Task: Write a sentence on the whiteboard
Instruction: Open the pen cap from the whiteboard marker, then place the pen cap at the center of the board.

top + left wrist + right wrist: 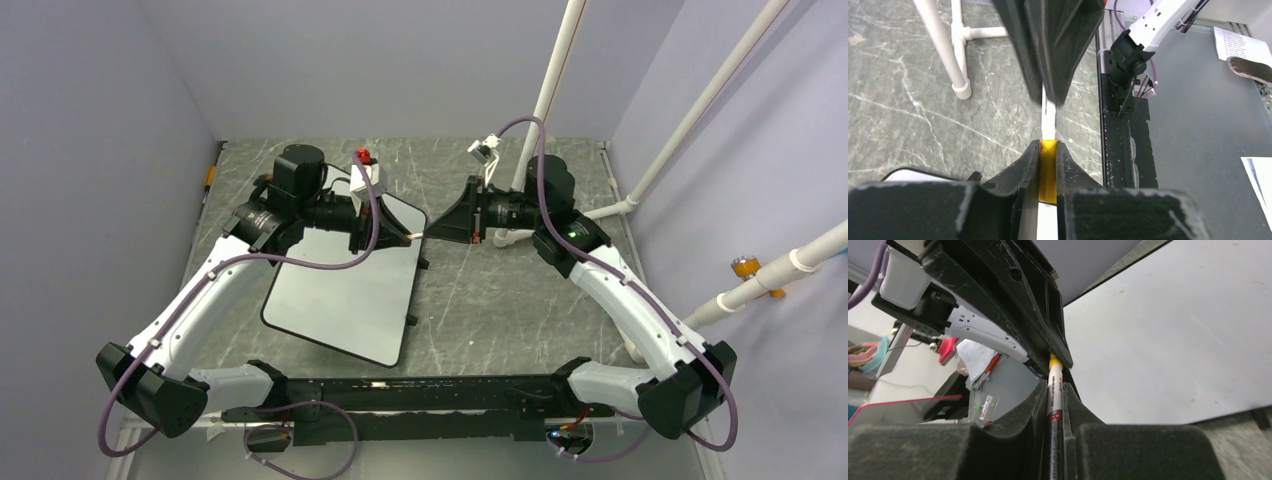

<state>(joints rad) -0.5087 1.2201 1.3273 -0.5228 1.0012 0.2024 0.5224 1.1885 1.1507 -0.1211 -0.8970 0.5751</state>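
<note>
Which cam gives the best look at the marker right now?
Right wrist: the marker shows its white printed barrel and yellow end up close. Left wrist shows only its yellow section and a short stretch of white barrel. Top shows just a thin sliver.

Pale lavender walls (400,60) enclose a grey marbled tabletop (500,310), with white pipes (703,100) at right.

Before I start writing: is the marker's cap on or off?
On: yellow cap in the left tool meets the barrel in the right tool; no tip shows.
</note>
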